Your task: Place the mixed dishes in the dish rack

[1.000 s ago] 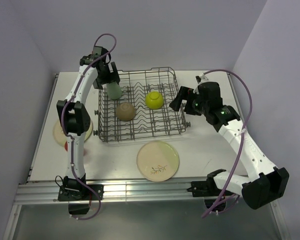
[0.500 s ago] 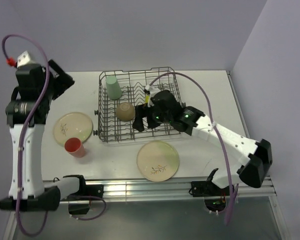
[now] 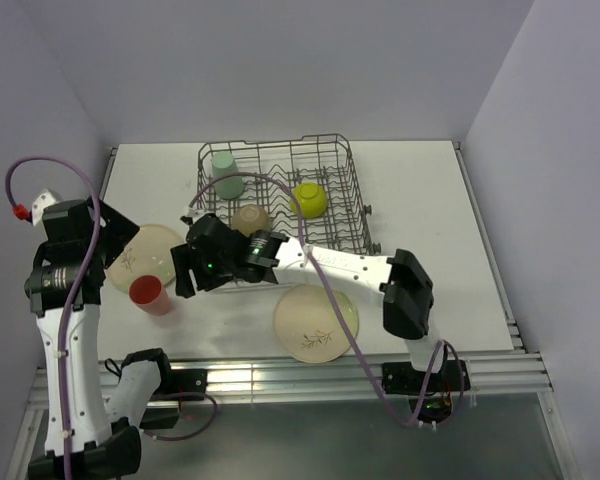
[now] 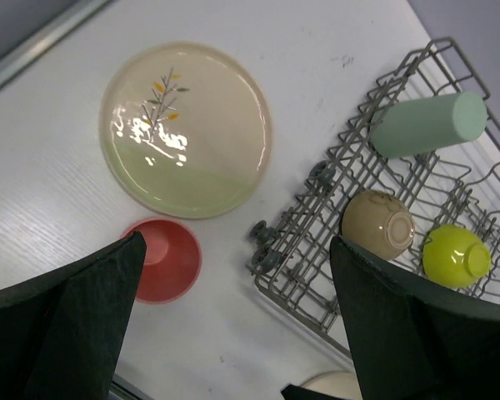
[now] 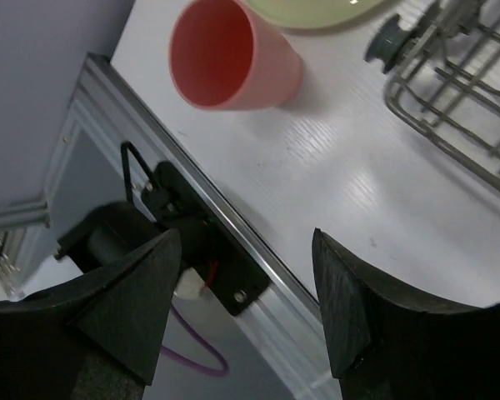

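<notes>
The grey wire dish rack (image 3: pixel 352 235) (image 4: pixel 317 275) holds a mint-green cup (image 3: pixel 223 172) (image 4: pixel 429 123) standing upside down, a tan bowl (image 3: pixel 250 220) (image 4: pixel 377 223) and a lime-green bowl (image 3: pixel 309 199) (image 4: pixel 457 256), both upturned. A coral-pink cup (image 3: pixel 150 293) (image 4: pixel 161 259) (image 5: pixel 229 58) stands left of the rack, beside a cream plate (image 3: pixel 152 245) (image 4: pixel 186 129). The larger plate with the leaf sprig (image 3: pixel 317 320) lies in front of the rack. My right gripper (image 3: pixel 183 272) (image 5: pixel 246 308) hangs open and empty just right of the coral cup. High over the left plate, my left gripper (image 3: pixel 108 228) (image 4: pixel 237 333) is wide open and empty.
The right arm (image 3: pixel 330 262) stretches across the rack's front edge. The table's metal front rail (image 3: pixel 280 380) (image 5: pixel 233 225) runs close below the right gripper. White walls close in on the left and at the back.
The left arm swung from the rack's back left corner out over the left plate. The right arm swept from the rack's right side across to the coral cup, its jaws narrowing a little.
</notes>
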Robot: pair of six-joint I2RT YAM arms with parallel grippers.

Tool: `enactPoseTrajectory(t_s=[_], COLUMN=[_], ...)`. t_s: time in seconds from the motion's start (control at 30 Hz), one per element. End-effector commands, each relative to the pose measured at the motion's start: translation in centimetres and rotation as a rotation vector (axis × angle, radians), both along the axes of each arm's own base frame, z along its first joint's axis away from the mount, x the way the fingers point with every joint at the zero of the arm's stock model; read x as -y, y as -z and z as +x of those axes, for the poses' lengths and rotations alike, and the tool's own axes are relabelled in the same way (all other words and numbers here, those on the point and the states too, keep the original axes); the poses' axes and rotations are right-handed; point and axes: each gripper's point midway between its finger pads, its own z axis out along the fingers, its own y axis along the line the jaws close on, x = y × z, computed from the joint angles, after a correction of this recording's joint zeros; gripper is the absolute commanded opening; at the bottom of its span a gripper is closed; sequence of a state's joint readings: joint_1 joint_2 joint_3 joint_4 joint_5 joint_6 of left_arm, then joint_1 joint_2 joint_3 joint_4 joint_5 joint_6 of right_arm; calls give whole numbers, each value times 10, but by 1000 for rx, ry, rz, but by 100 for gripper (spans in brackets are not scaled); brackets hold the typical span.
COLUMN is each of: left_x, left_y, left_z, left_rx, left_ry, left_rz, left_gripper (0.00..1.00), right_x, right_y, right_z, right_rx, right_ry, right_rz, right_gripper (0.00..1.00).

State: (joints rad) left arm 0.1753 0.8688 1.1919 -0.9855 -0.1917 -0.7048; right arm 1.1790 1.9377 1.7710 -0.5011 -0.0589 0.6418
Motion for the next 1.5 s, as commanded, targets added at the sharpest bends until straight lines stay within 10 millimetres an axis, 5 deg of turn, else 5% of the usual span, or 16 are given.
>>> enactPoseTrajectory(t_s=[0.0,0.07,0.17,0.53,0.8,1.27,1.47], left_x=[-20,-33,-45,-40,-34,-27,-24], left_y=[-40,-52,-59,-94,-96,-91,-93], left_z=[-20,-29,-32,-34,-32,-32,-32], left_rx=[113,123,88,168,190,198,211], left_ry=[-122,-184,-227,-196,-160,-123,-106], left_rz=[79,135,183,194,185,171,159], left_gripper=[99,99,99,99,99,99,99], right_x=[-25,-38,-56,-84,-110,-114,-111], right_y=[-20,-25,-5,32,51,83,83], right_z=[8,6,9,30,30,24,27], right_rx=[-39,-69,-135,-215,-249,-236,-207], right_ry=[108,129,176,380,361,380,381], right_rz=[74,114,115,133,132,70,50], right_gripper=[72,71,68,63,62,52,21])
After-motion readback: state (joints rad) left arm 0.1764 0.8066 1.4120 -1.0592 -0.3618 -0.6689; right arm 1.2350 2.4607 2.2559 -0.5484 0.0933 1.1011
